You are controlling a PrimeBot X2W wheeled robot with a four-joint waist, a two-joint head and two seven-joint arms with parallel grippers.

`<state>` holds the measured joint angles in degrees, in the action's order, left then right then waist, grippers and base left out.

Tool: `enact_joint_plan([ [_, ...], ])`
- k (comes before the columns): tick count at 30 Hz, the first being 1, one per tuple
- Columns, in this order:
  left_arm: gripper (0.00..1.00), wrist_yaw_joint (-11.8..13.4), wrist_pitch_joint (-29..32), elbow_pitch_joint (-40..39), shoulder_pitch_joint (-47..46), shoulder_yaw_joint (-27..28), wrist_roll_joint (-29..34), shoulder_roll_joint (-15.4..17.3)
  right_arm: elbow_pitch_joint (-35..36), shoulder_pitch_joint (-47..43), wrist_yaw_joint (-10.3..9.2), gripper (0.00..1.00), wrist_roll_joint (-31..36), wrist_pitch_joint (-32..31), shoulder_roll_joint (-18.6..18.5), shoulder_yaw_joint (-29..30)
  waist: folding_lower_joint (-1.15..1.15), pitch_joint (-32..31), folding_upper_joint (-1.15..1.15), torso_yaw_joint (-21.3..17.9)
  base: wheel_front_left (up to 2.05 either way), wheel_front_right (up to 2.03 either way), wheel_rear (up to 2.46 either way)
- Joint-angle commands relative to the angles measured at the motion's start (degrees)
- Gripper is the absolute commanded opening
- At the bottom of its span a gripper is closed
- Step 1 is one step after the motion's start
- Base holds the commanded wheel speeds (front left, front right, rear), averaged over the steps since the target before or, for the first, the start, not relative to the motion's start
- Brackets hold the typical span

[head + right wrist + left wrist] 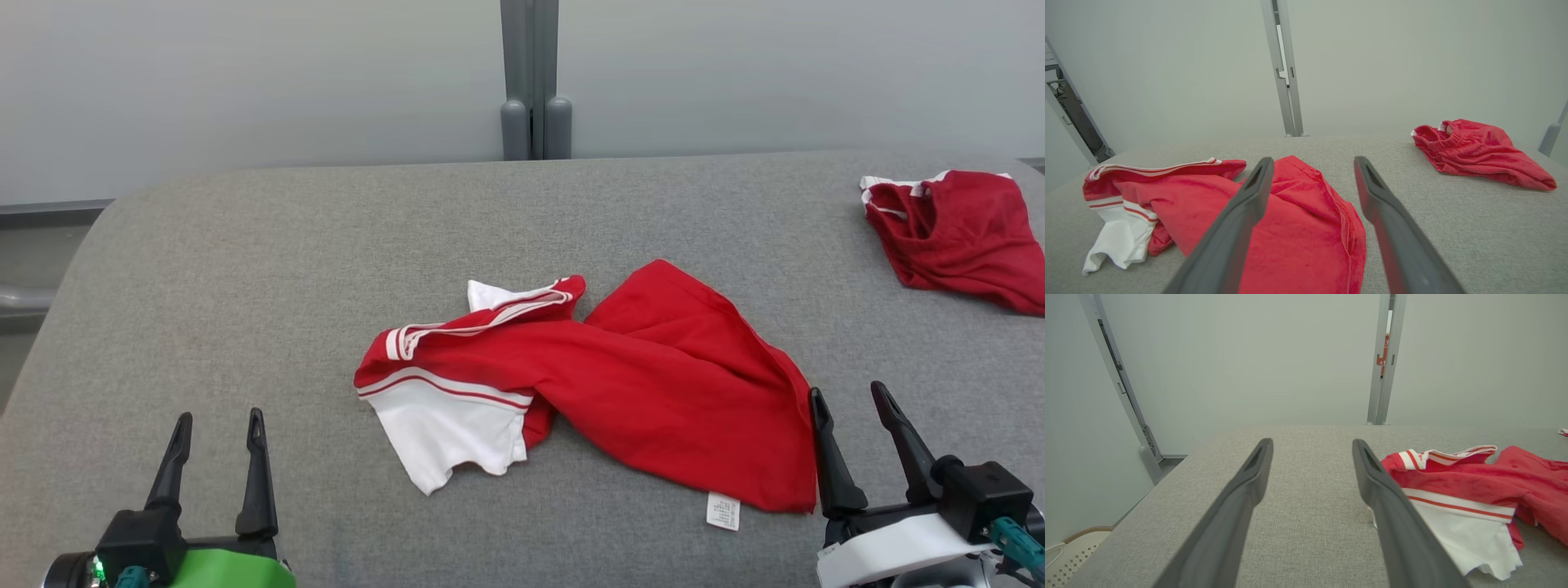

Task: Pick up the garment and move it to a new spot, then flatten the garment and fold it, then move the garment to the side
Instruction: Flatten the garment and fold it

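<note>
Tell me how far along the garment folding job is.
Early. The red and white shirt lies crumpled on the grey table, neither flattened nor folded; whether it has already been moved once, I cannot tell. Nothing is in hand: the left tool and right tool stand open and empty at the near edge. Flattening, folding and moving aside remain.

A grey cloth-covered table [245, 269] with a rounded far-left corner carries two pieces of clothing. Near its middle lies a crumpled red garment [653, 384] — its white sleeve [445, 433], edged in red and white stripes, spreads toward the left, and a small white label [722, 512] rests flat on the cloth at the near hem. Well apart, at the far right, lies a second garment [963, 233] — red with white trim, bunched up.
</note>
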<state>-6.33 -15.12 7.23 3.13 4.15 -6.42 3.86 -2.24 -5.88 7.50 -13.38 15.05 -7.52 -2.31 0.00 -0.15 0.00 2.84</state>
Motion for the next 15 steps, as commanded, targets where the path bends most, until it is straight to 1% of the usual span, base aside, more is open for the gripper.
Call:
enact_joint_plan([
  [1, 1.0, -0.3, 0.0, 0.2, 1.1, -0.1, 0.2, -0.1, 0.2, -0.9, -0.02, 1.0, 0.4, 0.2, -0.2, -0.1, 0.0, -0.3, 0.0, 0.2, 0.0, 0.0, 0.0],
  [15, 1.0, -1.0, 0.0, 1.9, 0.7, -0.9, 0.0, -0.3, -0.4, -0.8, -0.02, 1.0, 0.8, 0.2, -0.1, -0.9, 0.0, -0.1, 0.0, -0.1, 0.0, 0.0, 0.0],
])
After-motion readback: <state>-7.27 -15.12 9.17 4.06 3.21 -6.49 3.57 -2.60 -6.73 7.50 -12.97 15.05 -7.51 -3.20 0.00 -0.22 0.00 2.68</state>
